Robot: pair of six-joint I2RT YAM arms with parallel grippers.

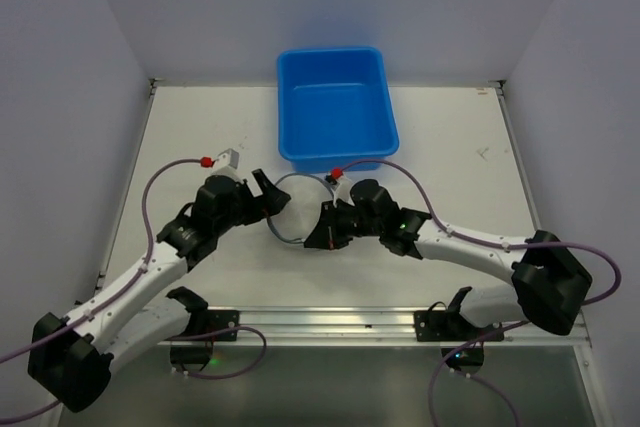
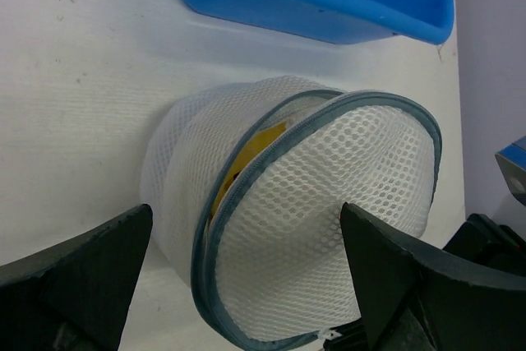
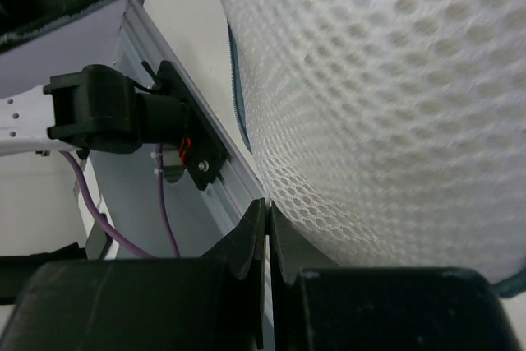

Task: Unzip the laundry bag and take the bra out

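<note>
The laundry bag (image 2: 329, 203) is a white mesh drum standing upright on the table between both arms, also seen from above (image 1: 296, 211). Its grey zip rim gapes along the top left, and the mustard-yellow bra (image 2: 256, 147) shows through that gap, inside the bag. My left gripper (image 2: 246, 265) is open wide, its fingers straddling the bag's round end panel without touching it. My right gripper (image 3: 268, 213) is shut, its tips pinched at the bag's rim, with mesh (image 3: 386, 96) filling that view. From above, the right gripper (image 1: 323, 231) sits at the bag's right edge.
A blue plastic tub (image 1: 336, 161) stands just behind the bag; its near wall shows in the left wrist view (image 2: 329, 6). A metal rail (image 1: 330, 323) with the arm mounts runs along the near table edge. White walls enclose the table.
</note>
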